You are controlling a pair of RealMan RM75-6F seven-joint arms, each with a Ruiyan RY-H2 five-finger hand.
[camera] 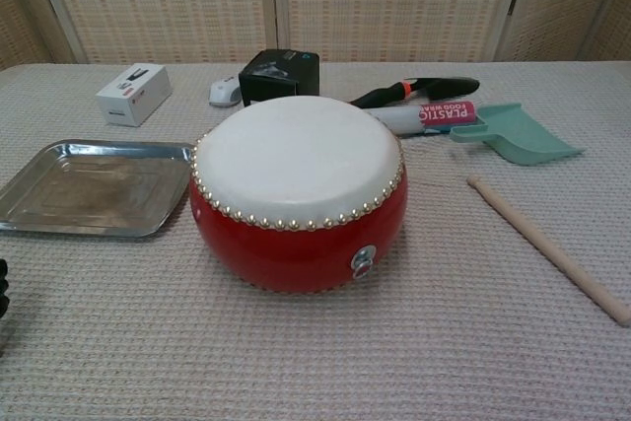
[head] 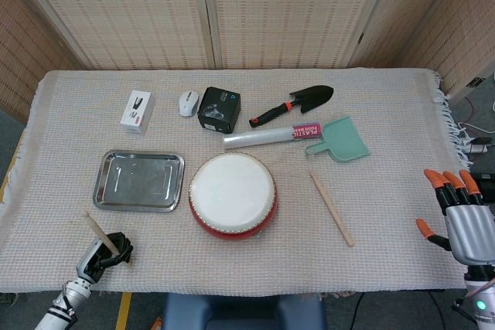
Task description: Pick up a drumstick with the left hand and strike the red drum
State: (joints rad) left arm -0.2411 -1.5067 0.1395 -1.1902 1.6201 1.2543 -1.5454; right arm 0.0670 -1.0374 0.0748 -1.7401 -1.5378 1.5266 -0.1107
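The red drum (head: pixel 233 195) with its white skin sits in the middle of the cloth-covered table; the chest view shows the drum (camera: pixel 297 194) close up. Near the front left corner my left hand (head: pixel 105 250) grips a wooden drumstick (head: pixel 100 232), whose free end points up and to the left. Only a dark sliver of this hand (camera: pixel 3 288) shows at the chest view's left edge. A second drumstick (head: pixel 332 209) lies on the cloth to the right of the drum, also seen as the drumstick (camera: pixel 548 247). My right hand (head: pixel 459 212) hovers off the table's right edge, fingers spread, holding nothing.
A steel tray (head: pixel 139 181) lies left of the drum. Behind the drum are a white box (head: pixel 138 111), a mouse (head: pixel 188 103), a black box (head: pixel 219 108), a trowel (head: pixel 292 103), a plastic-wrap roll (head: pixel 271 137) and a teal dustpan (head: pixel 340 141).
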